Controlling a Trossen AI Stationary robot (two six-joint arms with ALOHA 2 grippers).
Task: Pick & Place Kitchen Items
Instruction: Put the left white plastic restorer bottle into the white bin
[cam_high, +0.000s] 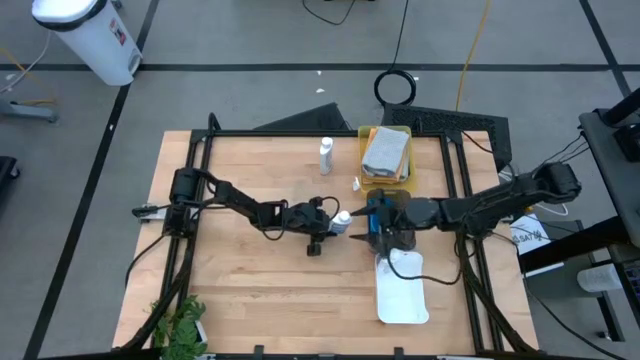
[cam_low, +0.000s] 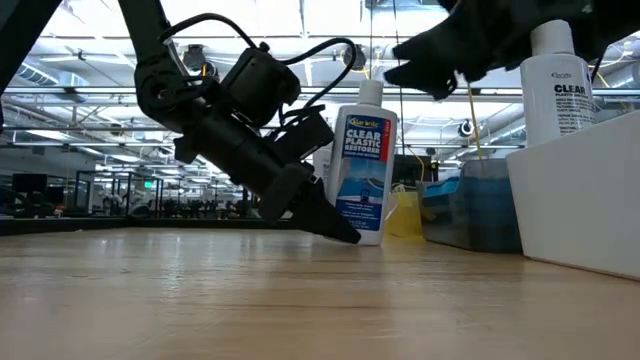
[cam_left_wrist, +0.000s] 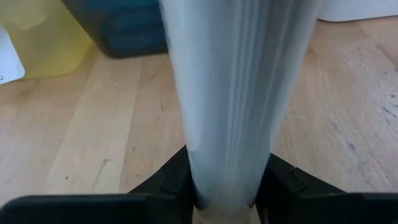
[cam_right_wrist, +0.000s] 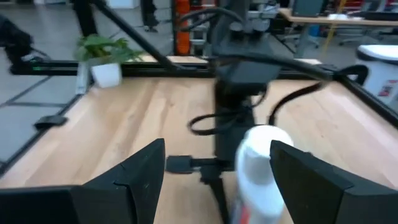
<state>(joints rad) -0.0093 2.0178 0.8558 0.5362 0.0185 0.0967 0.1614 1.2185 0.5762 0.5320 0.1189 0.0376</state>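
Two arms meet mid-table | left hand (cam_high: 335, 226) clamps bottle (cam_high: 342, 219) | right hand (cam_high: 368, 222) open

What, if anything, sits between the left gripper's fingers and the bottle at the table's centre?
Nothing visible does. The left gripper already has the bottle between its fingers, which lie against its sides. The right gripper hangs open just beyond it.

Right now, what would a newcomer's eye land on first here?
Mid-table, the left gripper is shut on a white bottle with a blue label, standing upright on the wood. The right gripper hangs open just beside it. Behind them a grey towel lies on the yellow tray, and another bottle stands alone near the far edge.
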